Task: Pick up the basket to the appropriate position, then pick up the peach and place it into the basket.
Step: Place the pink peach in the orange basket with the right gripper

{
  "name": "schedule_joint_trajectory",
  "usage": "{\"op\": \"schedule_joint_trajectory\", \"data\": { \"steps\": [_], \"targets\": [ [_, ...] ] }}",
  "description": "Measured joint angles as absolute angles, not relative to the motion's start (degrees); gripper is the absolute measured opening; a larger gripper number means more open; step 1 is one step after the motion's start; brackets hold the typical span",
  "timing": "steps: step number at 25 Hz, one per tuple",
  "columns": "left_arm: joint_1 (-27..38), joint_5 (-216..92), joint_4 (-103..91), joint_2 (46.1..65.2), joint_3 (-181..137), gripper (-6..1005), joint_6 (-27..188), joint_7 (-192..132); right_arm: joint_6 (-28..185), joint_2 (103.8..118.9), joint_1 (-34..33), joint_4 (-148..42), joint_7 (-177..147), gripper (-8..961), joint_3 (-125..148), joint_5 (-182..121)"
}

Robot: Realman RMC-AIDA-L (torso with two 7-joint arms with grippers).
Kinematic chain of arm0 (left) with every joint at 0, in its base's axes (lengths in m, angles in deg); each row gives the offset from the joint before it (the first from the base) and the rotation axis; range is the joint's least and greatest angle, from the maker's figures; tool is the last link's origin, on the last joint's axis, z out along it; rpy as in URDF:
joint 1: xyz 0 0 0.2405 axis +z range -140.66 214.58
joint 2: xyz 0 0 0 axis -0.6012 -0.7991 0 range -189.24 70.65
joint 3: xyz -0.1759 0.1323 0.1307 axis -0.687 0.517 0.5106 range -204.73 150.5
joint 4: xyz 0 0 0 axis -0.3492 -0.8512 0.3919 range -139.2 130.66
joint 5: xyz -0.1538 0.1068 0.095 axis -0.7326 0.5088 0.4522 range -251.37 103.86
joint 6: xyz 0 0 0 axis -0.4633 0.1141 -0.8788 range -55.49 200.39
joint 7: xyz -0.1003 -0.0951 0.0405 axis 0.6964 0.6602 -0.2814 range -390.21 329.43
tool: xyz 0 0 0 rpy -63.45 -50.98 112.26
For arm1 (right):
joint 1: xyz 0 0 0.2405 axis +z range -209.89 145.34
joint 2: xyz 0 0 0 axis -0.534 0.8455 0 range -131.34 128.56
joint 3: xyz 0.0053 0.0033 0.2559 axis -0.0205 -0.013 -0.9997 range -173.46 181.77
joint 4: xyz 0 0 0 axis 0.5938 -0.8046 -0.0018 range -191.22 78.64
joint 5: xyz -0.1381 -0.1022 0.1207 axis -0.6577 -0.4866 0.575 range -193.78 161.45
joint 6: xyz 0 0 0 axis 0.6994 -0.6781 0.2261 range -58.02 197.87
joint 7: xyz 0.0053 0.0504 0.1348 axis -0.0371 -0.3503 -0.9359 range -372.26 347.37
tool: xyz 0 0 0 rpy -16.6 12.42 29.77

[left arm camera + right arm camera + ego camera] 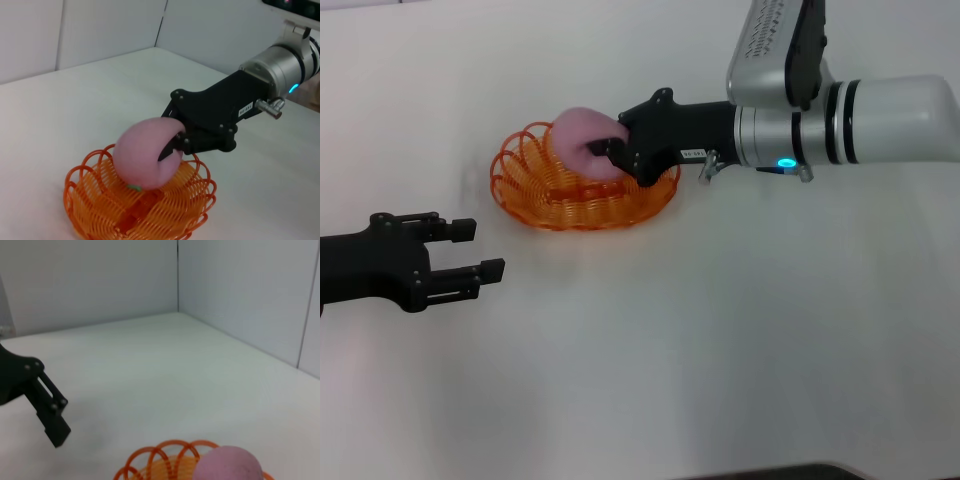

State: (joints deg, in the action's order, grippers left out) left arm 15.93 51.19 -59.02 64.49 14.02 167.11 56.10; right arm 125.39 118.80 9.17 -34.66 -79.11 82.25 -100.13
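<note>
We see the right gripper [603,150] reaching in from the right over the basket [535,190], its fingers closed around the peach [582,140]. The peach is held up at the basket's far rim, clear of its floor. The basket rests on the white table [720,330], toward the far side and left of centre. The left gripper [478,249] hovers near and to the left of the basket, fingers spread apart, holding nothing.
</note>
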Motion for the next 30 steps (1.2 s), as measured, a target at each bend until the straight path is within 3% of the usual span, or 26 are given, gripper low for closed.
{"op": "schedule_joint_trajectory", "data": {
  "steps": [13,18,30],
  "targets": [
    [15.76,51.13,-58.99,64.54,14.04,674,167.1,56.11,125.55,118.74,9.37,-33.14,-82.74,83,86.94,-100.34],
    [15.69,51.13,-58.57,64.52,14.02,674,167.1,56.18,125.0,118.85,9.71,-32.74,-83.39,282,87.71,-100.36],
    [15.87,51.14,-58.41,64.45,13.87,675,167.55,56.22,124.84,118.77,10.0,-32.56,-84.46,561,87.47,-100.29]
  ]
}}
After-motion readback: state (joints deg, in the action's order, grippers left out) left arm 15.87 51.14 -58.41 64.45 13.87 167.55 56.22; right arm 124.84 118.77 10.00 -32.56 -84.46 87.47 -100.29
